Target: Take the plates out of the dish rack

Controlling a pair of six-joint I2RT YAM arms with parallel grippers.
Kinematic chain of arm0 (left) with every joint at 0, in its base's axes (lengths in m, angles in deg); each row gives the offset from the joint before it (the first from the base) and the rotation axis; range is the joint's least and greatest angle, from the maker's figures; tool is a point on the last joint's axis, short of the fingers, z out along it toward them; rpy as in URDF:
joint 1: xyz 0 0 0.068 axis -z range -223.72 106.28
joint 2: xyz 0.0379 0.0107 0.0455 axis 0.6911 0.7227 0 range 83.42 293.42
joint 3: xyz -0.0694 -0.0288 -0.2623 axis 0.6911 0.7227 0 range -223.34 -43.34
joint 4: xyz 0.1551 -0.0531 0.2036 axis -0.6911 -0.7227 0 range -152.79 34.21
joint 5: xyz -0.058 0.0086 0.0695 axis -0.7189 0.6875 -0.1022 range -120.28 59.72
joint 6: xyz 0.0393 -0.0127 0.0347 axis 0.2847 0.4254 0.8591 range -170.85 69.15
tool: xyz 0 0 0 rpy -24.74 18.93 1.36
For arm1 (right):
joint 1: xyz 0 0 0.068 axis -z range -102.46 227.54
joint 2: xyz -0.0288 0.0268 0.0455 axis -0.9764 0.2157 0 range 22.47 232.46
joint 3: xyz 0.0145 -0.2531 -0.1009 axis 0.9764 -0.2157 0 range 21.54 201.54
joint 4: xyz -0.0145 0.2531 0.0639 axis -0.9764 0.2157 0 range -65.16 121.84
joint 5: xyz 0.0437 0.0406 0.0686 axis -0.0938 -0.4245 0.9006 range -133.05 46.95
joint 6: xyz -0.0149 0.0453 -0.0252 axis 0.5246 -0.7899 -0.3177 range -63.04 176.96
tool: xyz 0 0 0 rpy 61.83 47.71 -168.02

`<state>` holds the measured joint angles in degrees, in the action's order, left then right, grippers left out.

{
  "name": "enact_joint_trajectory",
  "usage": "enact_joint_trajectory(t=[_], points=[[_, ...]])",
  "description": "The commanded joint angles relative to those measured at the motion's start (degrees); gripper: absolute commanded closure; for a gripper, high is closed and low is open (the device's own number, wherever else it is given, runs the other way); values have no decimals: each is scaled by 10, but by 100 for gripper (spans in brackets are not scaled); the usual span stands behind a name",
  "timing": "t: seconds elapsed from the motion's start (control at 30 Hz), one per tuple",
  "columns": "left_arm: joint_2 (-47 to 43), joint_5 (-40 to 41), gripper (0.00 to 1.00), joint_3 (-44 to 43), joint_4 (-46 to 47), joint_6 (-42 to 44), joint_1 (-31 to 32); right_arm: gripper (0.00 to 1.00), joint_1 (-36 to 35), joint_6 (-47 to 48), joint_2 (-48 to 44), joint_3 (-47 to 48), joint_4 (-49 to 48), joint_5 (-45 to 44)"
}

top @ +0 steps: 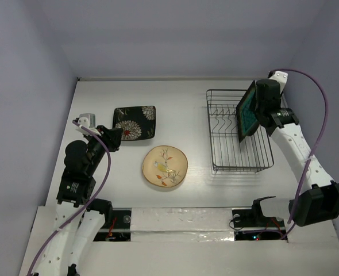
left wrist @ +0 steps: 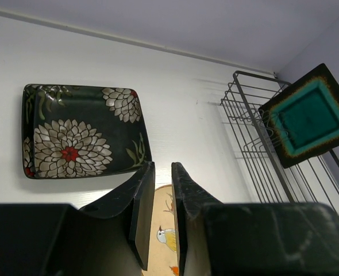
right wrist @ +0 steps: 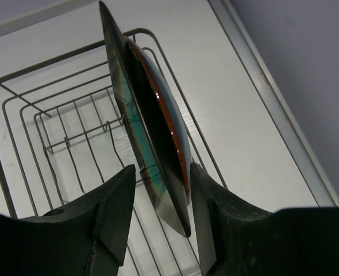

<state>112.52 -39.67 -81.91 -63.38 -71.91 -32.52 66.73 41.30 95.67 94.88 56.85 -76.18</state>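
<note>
The dark square plate with teal centre stands on edge, corner up, in the right side of the dish rack. My right gripper is open around it; in the right wrist view the plate sits between the fingers of the gripper. The black square flower plate and the cream round plate lie flat on the table. My left gripper hovers by the left edge of the flower plate, narrowly open and empty. The round blue-teal plate is in the rack behind the square plate.
The wire rack holds one other plate between its prongs. The back wall is behind the rack, and a side wall is close on its right. From the left wrist I see the flower plate, the cream plate, the rack and the square teal plate.
</note>
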Motion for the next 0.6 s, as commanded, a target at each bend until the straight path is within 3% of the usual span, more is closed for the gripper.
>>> enact_joint_trajectory(t=[0.0,0.3,0.47,0.57], points=[[-5,0,85,-14,17,4,3,52,1,9,11,8,-7,31],[-7,2,84,-13,18,4,3,53,1,12,49,14,-7,52],[-6,3,84,-12,18,4,3,67,1,18,60,16,-9,73],[-5,3,84,-13,19,4,3,66,1,21,77,22,-5,79]])
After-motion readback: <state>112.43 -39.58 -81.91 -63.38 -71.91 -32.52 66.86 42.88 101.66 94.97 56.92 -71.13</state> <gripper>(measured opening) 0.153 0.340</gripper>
